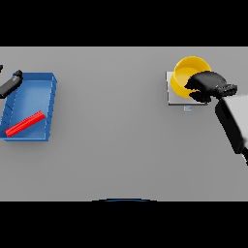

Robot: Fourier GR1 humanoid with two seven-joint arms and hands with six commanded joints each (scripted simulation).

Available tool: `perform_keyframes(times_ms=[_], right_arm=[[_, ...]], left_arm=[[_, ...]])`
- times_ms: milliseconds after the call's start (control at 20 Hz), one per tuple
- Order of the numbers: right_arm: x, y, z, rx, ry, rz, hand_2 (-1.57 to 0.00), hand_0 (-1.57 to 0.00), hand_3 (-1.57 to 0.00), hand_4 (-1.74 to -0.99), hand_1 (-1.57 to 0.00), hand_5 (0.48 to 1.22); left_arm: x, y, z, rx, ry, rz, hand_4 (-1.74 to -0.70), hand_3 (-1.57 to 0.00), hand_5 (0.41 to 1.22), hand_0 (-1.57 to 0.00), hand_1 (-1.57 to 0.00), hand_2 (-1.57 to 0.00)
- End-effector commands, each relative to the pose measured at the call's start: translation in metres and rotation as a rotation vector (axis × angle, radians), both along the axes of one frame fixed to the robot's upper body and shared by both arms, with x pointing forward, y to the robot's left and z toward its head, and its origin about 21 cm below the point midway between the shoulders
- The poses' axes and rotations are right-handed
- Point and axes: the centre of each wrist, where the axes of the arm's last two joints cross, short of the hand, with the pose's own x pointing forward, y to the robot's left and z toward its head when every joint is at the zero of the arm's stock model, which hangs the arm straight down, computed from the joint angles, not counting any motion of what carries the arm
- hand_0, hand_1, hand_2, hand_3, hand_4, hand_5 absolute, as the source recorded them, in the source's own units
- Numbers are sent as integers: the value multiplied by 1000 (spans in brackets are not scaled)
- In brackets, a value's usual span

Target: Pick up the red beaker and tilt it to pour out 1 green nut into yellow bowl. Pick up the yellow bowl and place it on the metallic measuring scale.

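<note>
Two hands we see: our right hand (pixel 207 86) curls on the round yellow bowl (pixel 189 72) upon the square metal scale (pixel 175 97); our left hand (pixel 10 83), fingers straight, is beside the blue tray (pixel 48 104) holding the red beaker (pixel 25 123). No writing is readable.

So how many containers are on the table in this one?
2. A blue tray at the left, with a red object in it; a yellow bowl on the scale at the right, gripped by the right robot hand.

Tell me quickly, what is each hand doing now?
Left hand: at the blue tray's edge; state cannot be told.
Right hand: shut on the yellow bowl.
</note>
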Motion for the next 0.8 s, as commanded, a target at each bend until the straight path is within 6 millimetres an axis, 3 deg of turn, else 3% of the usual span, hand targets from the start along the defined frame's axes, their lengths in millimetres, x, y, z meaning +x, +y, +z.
perform_keyframes(times_ms=[0,150,300,500,750], right_arm=[[-1,-3,-2,10,3,-3,-1330,-1128,-1057,-1701,-1322,1221],[2,-1,0,10,24,-41,-913,-577,-742,-1588,-828,1016],[2,-3,1,-16,36,-24,-601,-295,-565,-1517,-475,902],[1,-1,-1,-36,33,2,-311,-120,-411,-1456,-194,827],[1,-6,1,-48,67,-33,-103,-39,-272,-1410,-63,759]], left_arm=[[1,1,-1,-1,-2,3,-730,1,720,1,1,1],[4,-1,-4,-3,2,-2,-732,1,729,1,1,1],[6,-3,-4,-4,-9,-9,-725,1,712,1,1,1],[6,-3,-2,-7,-9,-12,-722,1,700,1,1,1],[5,-1,-1,1,-12,-12,-720,1,693,1,1,1]])
